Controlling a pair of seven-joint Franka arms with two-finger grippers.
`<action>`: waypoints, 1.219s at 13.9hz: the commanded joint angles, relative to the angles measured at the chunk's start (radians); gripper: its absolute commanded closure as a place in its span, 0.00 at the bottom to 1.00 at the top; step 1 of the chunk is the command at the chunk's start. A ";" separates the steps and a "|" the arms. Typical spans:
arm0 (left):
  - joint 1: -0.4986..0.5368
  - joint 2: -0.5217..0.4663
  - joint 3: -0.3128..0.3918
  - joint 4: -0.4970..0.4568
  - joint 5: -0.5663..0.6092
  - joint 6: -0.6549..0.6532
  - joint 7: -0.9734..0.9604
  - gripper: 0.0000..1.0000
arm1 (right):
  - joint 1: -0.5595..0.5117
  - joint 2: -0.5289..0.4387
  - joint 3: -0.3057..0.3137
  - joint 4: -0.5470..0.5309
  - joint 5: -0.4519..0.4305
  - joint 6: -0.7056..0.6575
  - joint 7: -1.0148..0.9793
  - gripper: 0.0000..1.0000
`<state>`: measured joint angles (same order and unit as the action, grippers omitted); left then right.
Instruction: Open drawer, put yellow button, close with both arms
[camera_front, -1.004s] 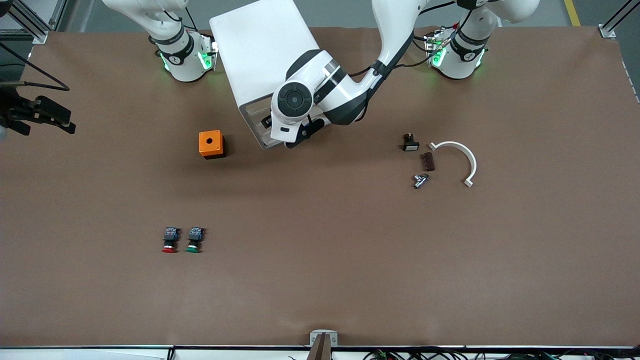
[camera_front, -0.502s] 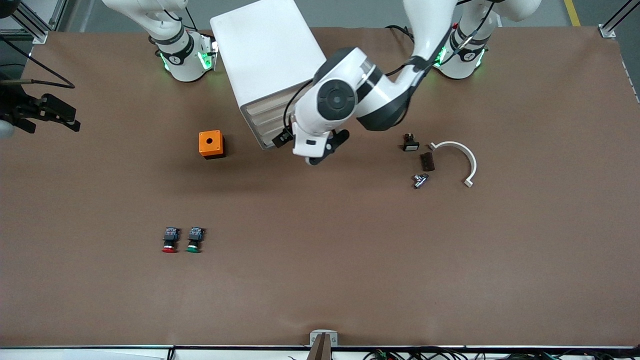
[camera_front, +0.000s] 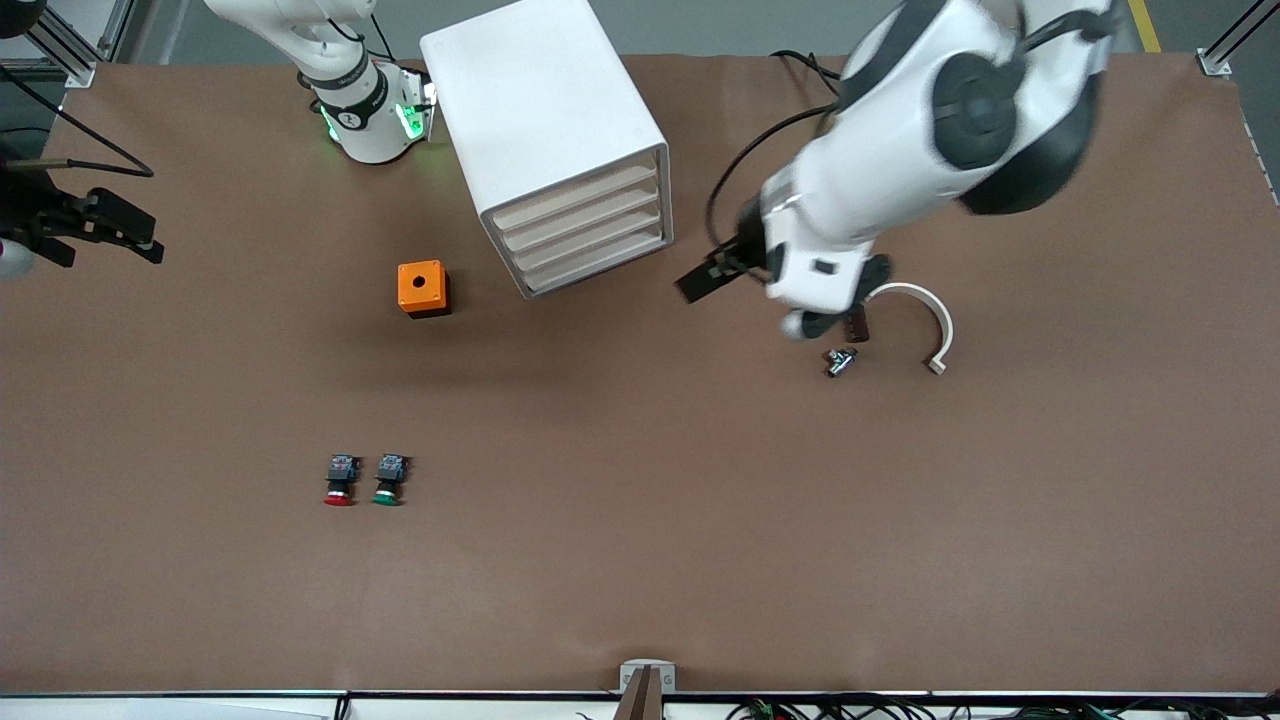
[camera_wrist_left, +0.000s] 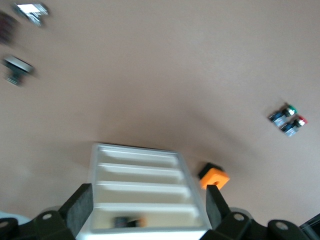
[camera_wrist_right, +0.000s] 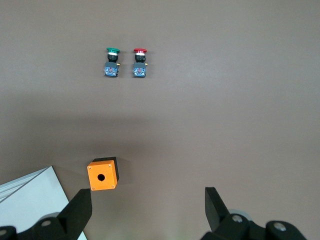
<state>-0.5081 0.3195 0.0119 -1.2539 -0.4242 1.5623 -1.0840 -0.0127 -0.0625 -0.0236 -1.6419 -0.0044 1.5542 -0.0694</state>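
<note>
Your jaws stand spread and empty on both arms: the left gripper (camera_front: 700, 283) hangs over bare table (camera_front: 640, 560) between the cabinet (camera_front: 545, 130) and the small parts, and the right gripper (camera_front: 95, 230) waits over the right arm's end of the table. Count four drawers in the cabinet, all pushed in. In the left wrist view you can see the yellow button (camera_wrist_left: 129, 220) lying in the top drawer. Two more buttons stand side by side nearer the front camera, one red-capped button (camera_front: 340, 481) and one green-capped button (camera_front: 388, 480). There is one orange box (camera_front: 422, 288) beside the cabinet, and one white curved bracket (camera_front: 920, 320) beside a small metal fitting (camera_front: 840, 360). A second ago your left gripper was at the cabinet's front; it has since swung away toward the bracket.
</note>
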 joint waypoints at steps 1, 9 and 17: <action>0.118 -0.098 -0.010 -0.036 0.050 -0.178 0.247 0.01 | -0.004 -0.031 0.004 -0.030 0.015 0.012 0.010 0.00; 0.388 -0.207 -0.009 -0.183 0.287 -0.305 0.864 0.01 | -0.004 -0.031 0.005 -0.029 0.017 0.047 0.010 0.00; 0.563 -0.425 -0.020 -0.542 0.305 0.062 1.056 0.01 | -0.006 -0.034 0.004 -0.029 0.054 0.040 0.010 0.00</action>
<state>0.0686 -0.0628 0.0087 -1.7331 -0.1486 1.5590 -0.0053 -0.0126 -0.0667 -0.0231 -1.6441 0.0340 1.5921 -0.0693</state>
